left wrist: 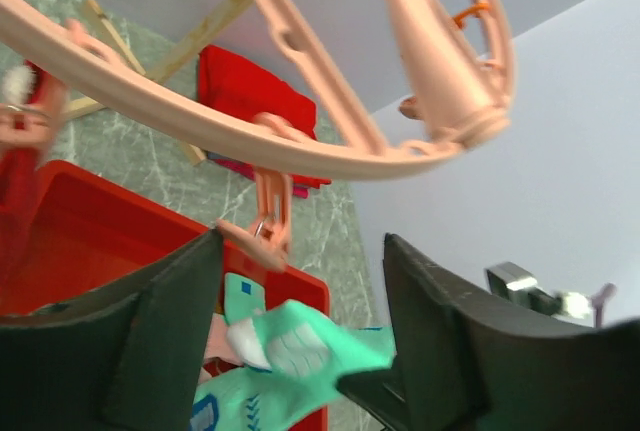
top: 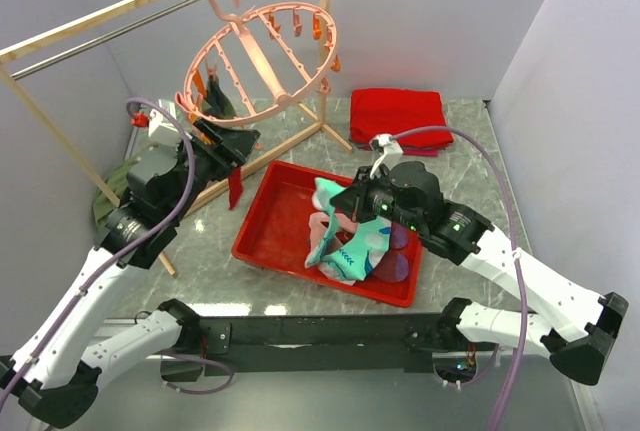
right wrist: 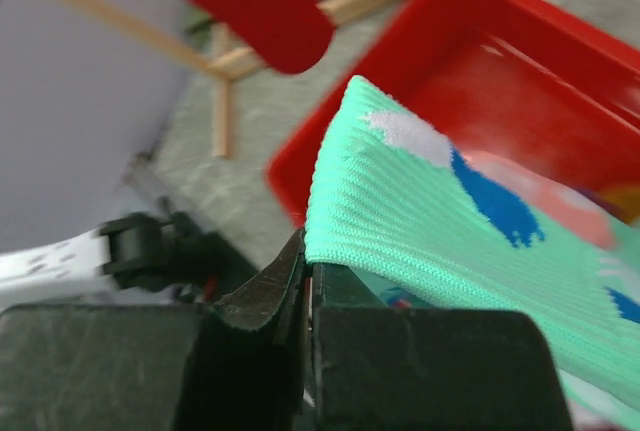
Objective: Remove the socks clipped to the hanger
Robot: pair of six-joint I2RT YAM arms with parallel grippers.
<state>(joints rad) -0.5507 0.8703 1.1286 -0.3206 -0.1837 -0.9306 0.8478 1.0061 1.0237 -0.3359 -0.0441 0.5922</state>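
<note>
The round pink hanger hangs tilted from the rack's bar, and a dark green sock is clipped at its lower left rim. My left gripper is up under that rim and open. In the left wrist view an empty pink clip dangles from the hanger ring between the fingers of my left gripper. A maroon sock hangs just below that gripper. My right gripper is shut on the cuff of a teal patterned sock, which hangs over the red tray. The right wrist view shows my right gripper pinching the teal sock.
Several loose socks, pink and purple, lie in the tray. A folded red cloth sits at the back right. The wooden rack with its metal bar and feet spans the back left. A dark green cloth lies behind my left arm.
</note>
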